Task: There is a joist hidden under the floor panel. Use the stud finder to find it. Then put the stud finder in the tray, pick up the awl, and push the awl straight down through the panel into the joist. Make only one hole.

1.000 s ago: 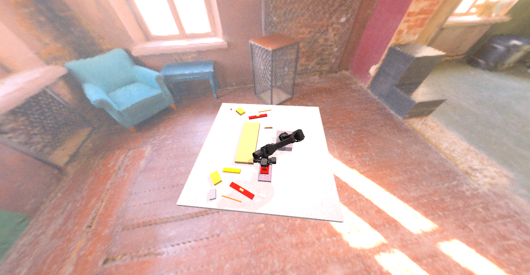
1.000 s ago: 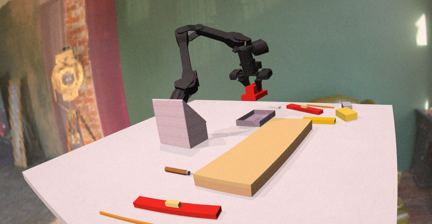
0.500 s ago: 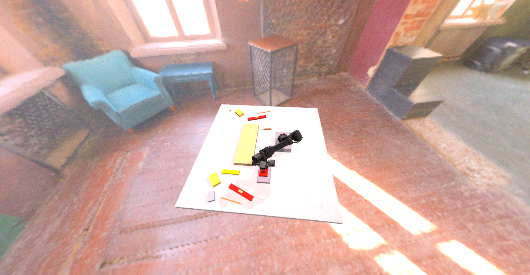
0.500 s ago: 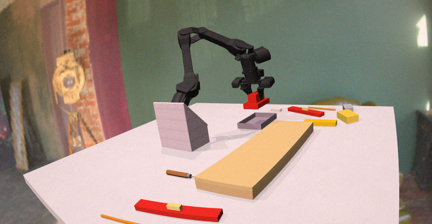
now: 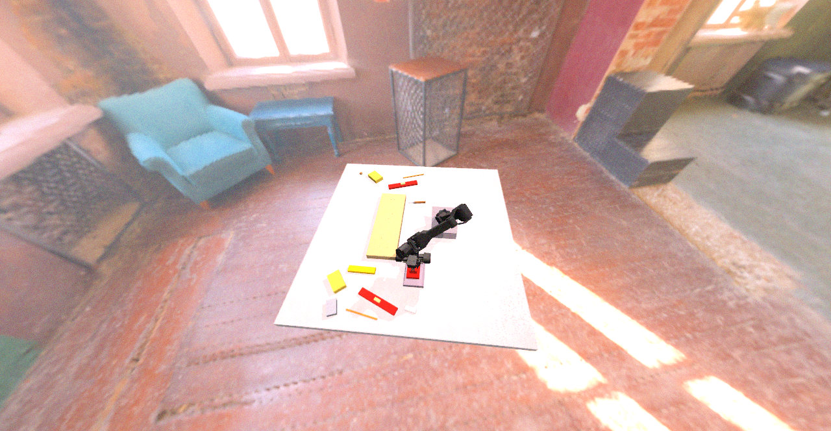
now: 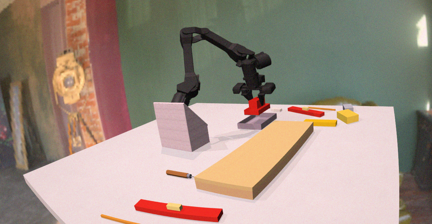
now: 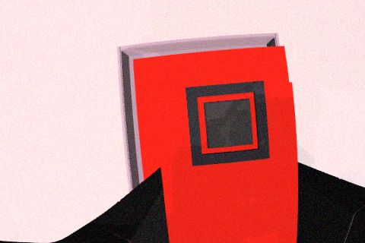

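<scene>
A red block-shaped stud finder with a dark square window [image 5: 413, 273] [image 6: 255, 108] [image 7: 217, 72], clamped in the black end effector [image 5: 413, 264] [image 6: 256, 99] [image 7: 220, 168], hangs above the shallow grey-purple rectangular tray [image 5: 413, 285] [image 6: 253, 127] [image 7: 127, 121]. Good placement calls for squaring its base within the tray's walls, lowering level, and releasing only once it rests on the tray's floor.

stud finder [image 5: 413, 272] [image 6: 256, 107] [image 7: 228, 201]: red; dark grey square frame, thinner red square inside, dark grey centre. tray [image 5: 413, 285] [image 6: 250, 127] [image 7: 198, 43]: greyish purple. floor panel [image 5: 384, 222] [image 6: 256, 153]: plain tan in the exterior view, yellower from the top. awl [image 5: 419, 202] [image 6: 177, 173]: brown handle, grey collar. gripper [image 5: 413, 259] [image 6: 256, 101] [image 7: 220, 168]: black. table [image 5: 471, 312] [image 6: 356, 168] [image 7: 57, 64]: pinkish white. armchair [image 5: 191, 137]: light blue.
</scene>
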`<state>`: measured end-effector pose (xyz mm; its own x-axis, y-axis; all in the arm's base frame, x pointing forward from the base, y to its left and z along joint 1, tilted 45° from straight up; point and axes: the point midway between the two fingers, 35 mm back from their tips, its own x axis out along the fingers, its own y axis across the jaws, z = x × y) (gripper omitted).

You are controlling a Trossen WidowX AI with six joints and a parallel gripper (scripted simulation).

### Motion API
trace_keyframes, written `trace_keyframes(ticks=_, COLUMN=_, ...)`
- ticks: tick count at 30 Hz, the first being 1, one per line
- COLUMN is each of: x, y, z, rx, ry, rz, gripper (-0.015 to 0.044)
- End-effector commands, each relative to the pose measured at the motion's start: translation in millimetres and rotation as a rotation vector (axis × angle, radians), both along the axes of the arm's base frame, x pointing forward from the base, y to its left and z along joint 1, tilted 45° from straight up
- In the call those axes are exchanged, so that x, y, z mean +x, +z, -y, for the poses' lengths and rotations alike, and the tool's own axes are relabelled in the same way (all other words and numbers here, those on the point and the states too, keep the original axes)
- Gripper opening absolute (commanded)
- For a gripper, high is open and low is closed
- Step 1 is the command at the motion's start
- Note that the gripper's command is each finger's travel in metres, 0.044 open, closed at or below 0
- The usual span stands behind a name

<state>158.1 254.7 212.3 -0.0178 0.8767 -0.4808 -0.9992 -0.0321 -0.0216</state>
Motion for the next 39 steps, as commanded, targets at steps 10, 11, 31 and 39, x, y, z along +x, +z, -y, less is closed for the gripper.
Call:
trace_keyframes(ticks=10, x=-1, y=-14, z=-15, rx=0.006, ry=-0.007, rz=-0.001, gripper=0.0000)
trace_keyframes(ticks=11, x=-1, y=-15, z=-16, rx=0.007, ry=-0.007, rz=-0.002, gripper=0.0000)
trace_keyframes(ticks=31, x=-4, y=-34, z=-36, rx=0.013, ry=-0.008, rz=-0.004, gripper=0.0000)
trace_keyframes(ticks=39, x=-5, y=-34, z=-35, rx=0.009, ry=-0.002, rz=-0.005, gripper=0.0158)
